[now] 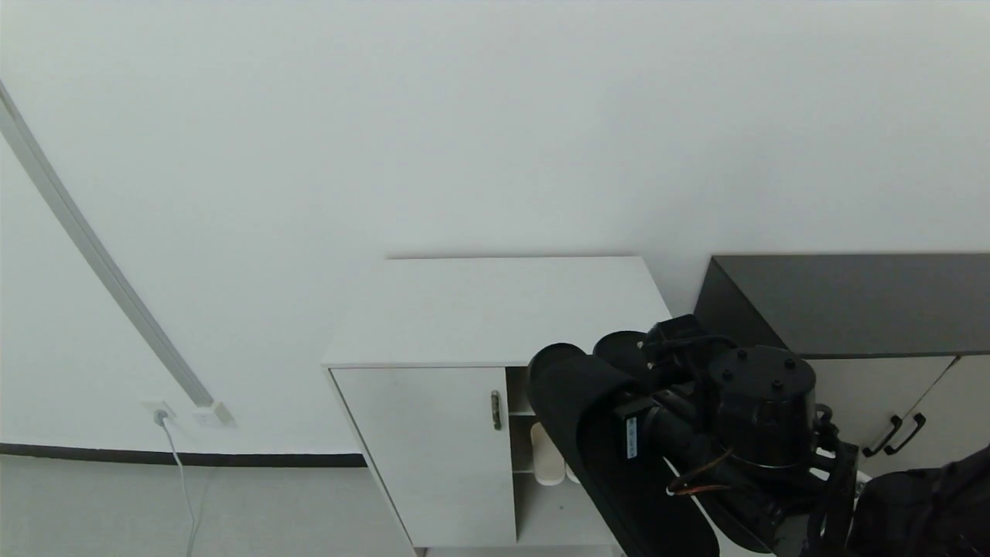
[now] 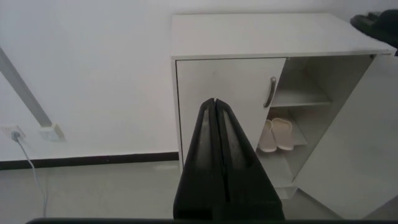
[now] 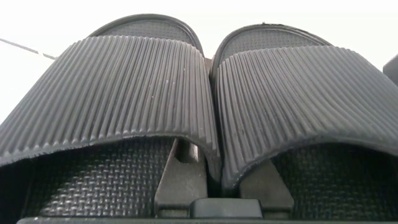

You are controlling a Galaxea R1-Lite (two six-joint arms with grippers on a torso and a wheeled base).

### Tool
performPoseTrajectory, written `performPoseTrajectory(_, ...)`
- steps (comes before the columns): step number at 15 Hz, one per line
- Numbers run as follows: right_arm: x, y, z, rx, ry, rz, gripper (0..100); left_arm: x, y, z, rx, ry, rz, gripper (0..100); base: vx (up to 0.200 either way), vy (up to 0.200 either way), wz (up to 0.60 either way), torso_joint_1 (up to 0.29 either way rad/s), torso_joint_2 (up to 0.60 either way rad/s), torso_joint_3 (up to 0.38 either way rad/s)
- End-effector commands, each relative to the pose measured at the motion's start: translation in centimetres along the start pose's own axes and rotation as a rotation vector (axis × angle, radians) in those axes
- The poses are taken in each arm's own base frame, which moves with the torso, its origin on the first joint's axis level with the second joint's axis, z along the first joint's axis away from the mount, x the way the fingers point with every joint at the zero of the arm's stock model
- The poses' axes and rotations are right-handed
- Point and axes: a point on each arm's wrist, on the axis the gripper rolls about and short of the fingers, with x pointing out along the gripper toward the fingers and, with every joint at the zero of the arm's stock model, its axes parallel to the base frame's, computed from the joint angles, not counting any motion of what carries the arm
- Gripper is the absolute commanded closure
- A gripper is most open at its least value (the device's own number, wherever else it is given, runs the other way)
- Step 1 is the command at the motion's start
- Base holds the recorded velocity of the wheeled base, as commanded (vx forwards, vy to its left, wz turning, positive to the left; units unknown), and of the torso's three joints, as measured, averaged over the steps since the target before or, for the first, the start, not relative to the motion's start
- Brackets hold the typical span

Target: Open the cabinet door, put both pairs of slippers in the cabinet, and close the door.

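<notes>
A white cabinet [image 1: 487, 309] stands against the wall; its left door [image 1: 433, 449] is closed and its right door [image 2: 364, 143] is swung open. A pair of white slippers [image 1: 547, 456] [image 2: 277, 134] lies on the middle shelf inside. My right gripper [image 3: 217, 179] is shut on a pair of black ribbed slippers [image 1: 588, 418] [image 3: 143, 87], pinching their inner edges together, and holds them just in front of the open right half. In the left wrist view, my left gripper [image 2: 214, 109] is shut and empty, well back from the closed door.
A dark-topped cabinet [image 1: 851, 302] with black handles stands right of the white one. A wall socket with a cable [image 1: 160, 415] sits low on the wall at left. Bare floor lies before the cabinet's left side.
</notes>
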Motion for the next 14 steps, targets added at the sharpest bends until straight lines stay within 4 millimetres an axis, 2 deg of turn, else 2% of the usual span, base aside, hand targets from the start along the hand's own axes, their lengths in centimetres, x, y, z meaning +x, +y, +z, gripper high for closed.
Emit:
performPoseTrajectory(1, 0.06, -0.01, -0.14, -0.002, 0.005, -0.003, 100, 0.01, 0.0, 0.0, 0.0, 0.001, 0.0, 100, 0.0, 0.0, 0.0, 0.0, 0.0, 0.0)
performPoseTrajectory(6, 0.1, -0.01, -0.27, -0.004, 0.01, -0.003, 100, 0.01, 0.0, 0.0, 0.0, 0.001, 0.0, 100, 0.0, 0.0, 0.0, 0.0, 0.0, 0.0)
performPoseTrajectory(14, 0.35, 0.05, -0.68, -0.008, 0.018, -0.001, 100, 0.0, 0.0, 0.0, 0.003, 0.0, -0.002, 100, 0.0, 0.0, 0.0, -0.141, 0.32, 0.175)
